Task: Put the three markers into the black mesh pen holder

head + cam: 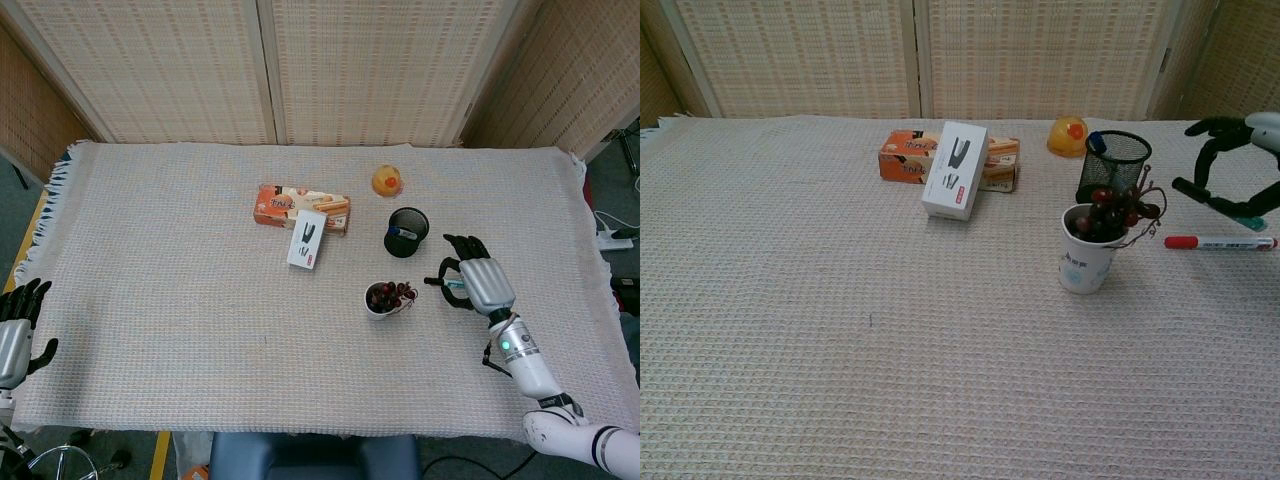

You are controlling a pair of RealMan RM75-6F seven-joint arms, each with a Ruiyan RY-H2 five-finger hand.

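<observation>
Holding the right robot hand (1240, 165) raised above the counter (180, 300), I see a black-capped marker (1225, 205) pinched in its curled fingers, lying slantwise with its dark cap toward the black mesh pen holder (1113, 160); in the head view the same hand sits just right of the holder and level with the cup. A second marker, red-capped with a white barrel (1218, 242), lies flat on the cloth below that hand, apart from it, its cap pointing toward the white paper cup (1086, 260). The holder stands upright, a dark wire cylinder, with a blue-tipped marker (1096, 141) leaning against its far left rim. The cup, holding dark red cherries with stems, is just in front of the holder. The left robot hand (18, 325) rests at the near left edge of the counter, fingers spread, holding nothing. The counter wears a pale waffle-weave cloth with a fringe at the left end. An orange snack box (300, 207), a white stapler box (307, 239) leaning on it, and an orange-yellow domed thing (387, 181) sit toward the back. Woven reed screens (350, 70) close off the rear.
</observation>
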